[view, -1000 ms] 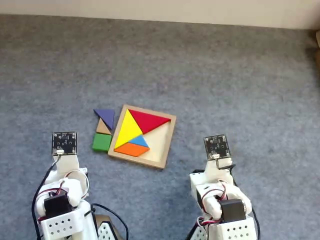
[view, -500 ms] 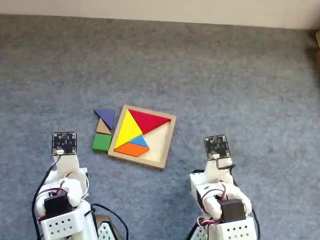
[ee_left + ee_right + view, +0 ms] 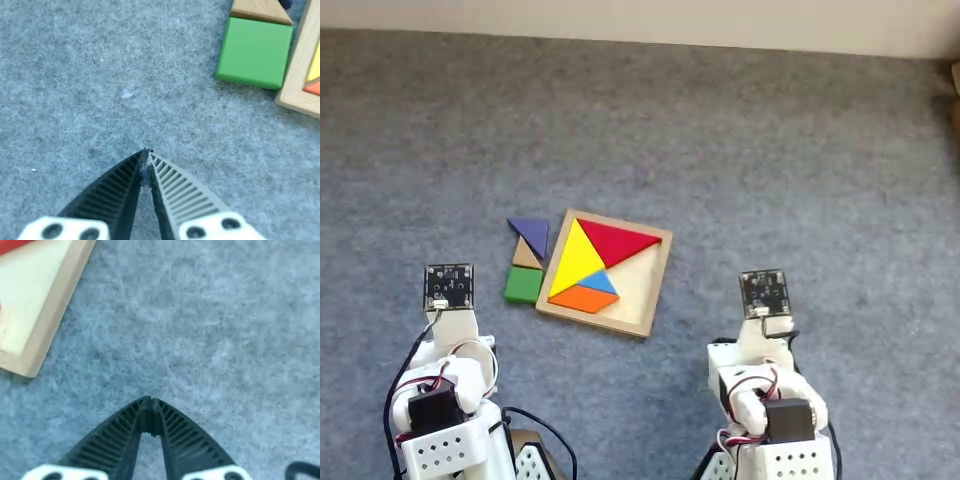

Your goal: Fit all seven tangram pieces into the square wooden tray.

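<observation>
Wrist views show left gripper [image 3: 147, 153] and right gripper [image 3: 150, 401] clenched empty — the high view, the part-filled tray [image 3: 638, 282].

A table [image 3: 770, 150] covered in grey, felt-like carpet carries everything. A square tray of pale wood [image 3: 660, 287] lies flat on it, turned slightly askew. Just beside the tray, on the left arm's side, three loose pieces lie flat on the carpet in a row. The purple triangle [image 3: 531, 234] is farthest from the arms and the tan wooden triangle [image 3: 526, 254] touches it. The green square block [image 3: 523, 285] is nearest the arms, close against the tray's rim.
</observation>
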Available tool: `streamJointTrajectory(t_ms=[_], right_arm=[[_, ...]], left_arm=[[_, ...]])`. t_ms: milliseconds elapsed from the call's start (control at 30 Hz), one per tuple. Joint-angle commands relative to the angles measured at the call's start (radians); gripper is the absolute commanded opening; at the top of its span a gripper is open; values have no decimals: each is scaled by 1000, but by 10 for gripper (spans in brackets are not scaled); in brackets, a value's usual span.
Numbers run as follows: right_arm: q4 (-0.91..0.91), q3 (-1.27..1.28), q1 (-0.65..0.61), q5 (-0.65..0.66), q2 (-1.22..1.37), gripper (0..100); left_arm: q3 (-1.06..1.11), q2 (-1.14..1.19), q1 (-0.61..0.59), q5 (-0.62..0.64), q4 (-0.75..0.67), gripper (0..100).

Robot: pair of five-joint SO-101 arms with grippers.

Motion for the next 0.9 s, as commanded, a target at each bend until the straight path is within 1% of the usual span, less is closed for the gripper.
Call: streamJointTrajectory(t_ms=[0,133,400,467,533,667,867], right_arm=[[7,136,39,-12,-15,4],[7,134,36,-8,-15,4],[7,134,35,-6,-15,5],[7,134,35,-9,-16,5],[7,134,35,-9,-16,5],[7,134,35,-9,-16,5],[7,136,38,-11,-16,5]], left_arm=[[19,-33,-10,-9,0,6],[19,-33,7,-8,0,7],[16,-33,208,-11,0,7],[-16,-33,208,-12,3,7],[-84,-33,183,-12,11,7],[-185,-33,166,-8,83,6],[-236,-33,151,-15,92,7]])
